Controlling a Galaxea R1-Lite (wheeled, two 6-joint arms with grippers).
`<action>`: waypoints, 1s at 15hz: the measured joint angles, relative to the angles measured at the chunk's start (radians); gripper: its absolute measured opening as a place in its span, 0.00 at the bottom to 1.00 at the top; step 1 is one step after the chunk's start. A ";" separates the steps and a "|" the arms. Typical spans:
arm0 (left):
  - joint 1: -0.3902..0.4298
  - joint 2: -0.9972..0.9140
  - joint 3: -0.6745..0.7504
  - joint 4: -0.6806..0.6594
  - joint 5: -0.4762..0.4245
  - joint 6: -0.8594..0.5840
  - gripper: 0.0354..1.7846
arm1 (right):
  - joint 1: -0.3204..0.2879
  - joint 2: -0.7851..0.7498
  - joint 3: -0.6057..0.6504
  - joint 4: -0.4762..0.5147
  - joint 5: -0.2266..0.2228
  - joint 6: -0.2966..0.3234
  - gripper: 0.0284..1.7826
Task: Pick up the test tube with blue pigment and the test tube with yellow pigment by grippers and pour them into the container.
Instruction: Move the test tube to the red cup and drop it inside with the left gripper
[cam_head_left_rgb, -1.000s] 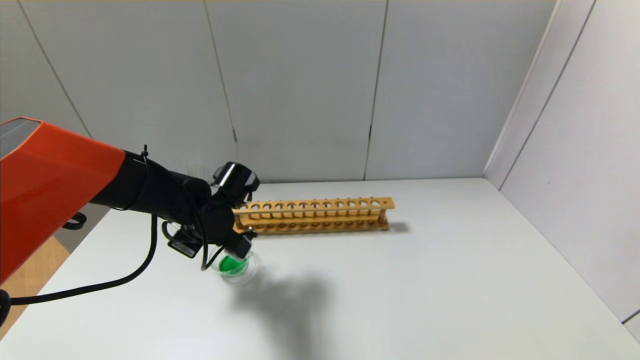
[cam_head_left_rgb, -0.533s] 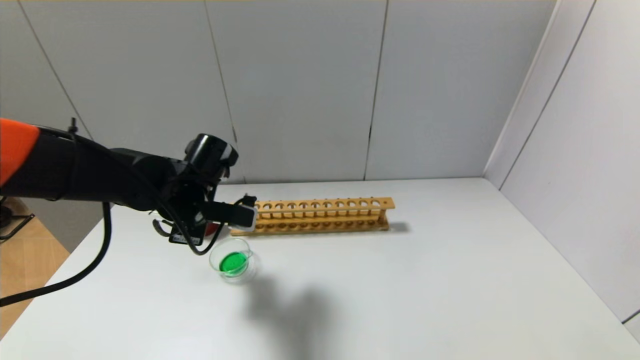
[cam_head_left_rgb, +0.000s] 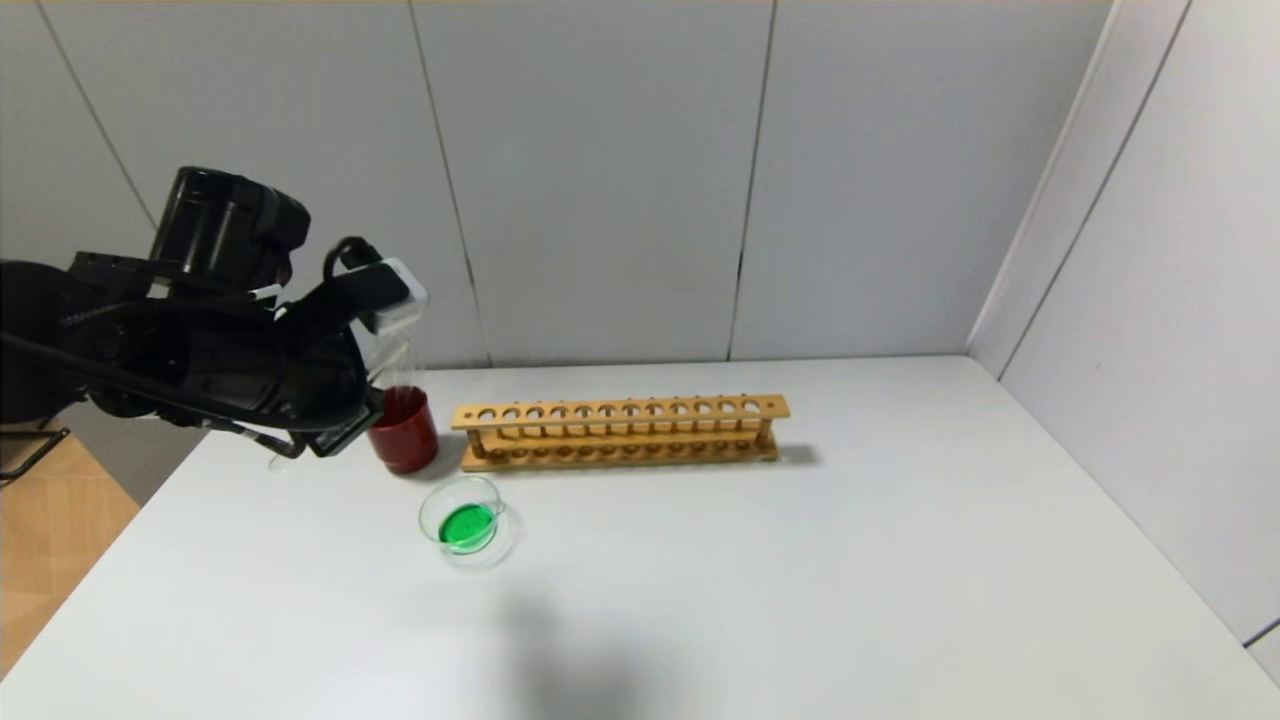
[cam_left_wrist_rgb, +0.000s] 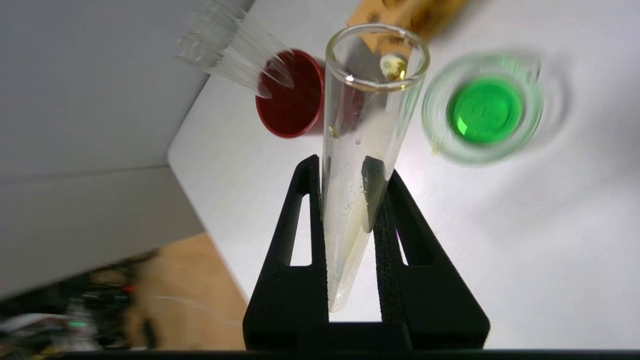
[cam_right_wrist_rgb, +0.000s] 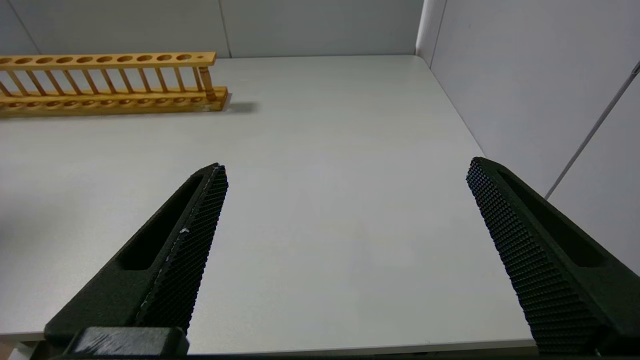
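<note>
My left gripper (cam_left_wrist_rgb: 350, 167) is shut on the test tube with yellow pigment (cam_left_wrist_rgb: 365, 125), a clear tube with only a yellowish film left inside. Its rounded end sits near my palm and its open mouth points up. In the head view the left gripper (cam_head_left_rgb: 385, 300) is raised at the far left, above the red cup (cam_head_left_rgb: 403, 432). The container (cam_head_left_rgb: 468, 525) holds green liquid and also shows in the left wrist view (cam_left_wrist_rgb: 482, 107). A second clear tube (cam_left_wrist_rgb: 230, 50) leans in the red cup (cam_left_wrist_rgb: 290, 95); its tint does not show. My right gripper (cam_right_wrist_rgb: 347, 167) is open and empty.
An empty wooden test tube rack (cam_head_left_rgb: 620, 430) stands behind the container and also shows in the right wrist view (cam_right_wrist_rgb: 110, 80). The white table (cam_head_left_rgb: 800, 560) is bounded by grey walls at the back and right. Its left edge lies under my left arm.
My left gripper has lifted away from over the container, swinging up and back to the left with the tube still in it. The red cup is now uncovered.
</note>
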 joint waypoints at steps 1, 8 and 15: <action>0.002 -0.005 0.010 -0.057 -0.006 -0.105 0.16 | 0.000 0.000 0.000 0.000 0.000 0.000 0.98; 0.091 0.138 0.013 -0.459 -0.017 -0.362 0.16 | 0.000 0.000 0.000 0.000 0.000 0.000 0.98; 0.168 0.328 -0.087 -0.561 -0.117 -0.486 0.16 | 0.000 0.000 0.000 0.000 0.000 0.000 0.98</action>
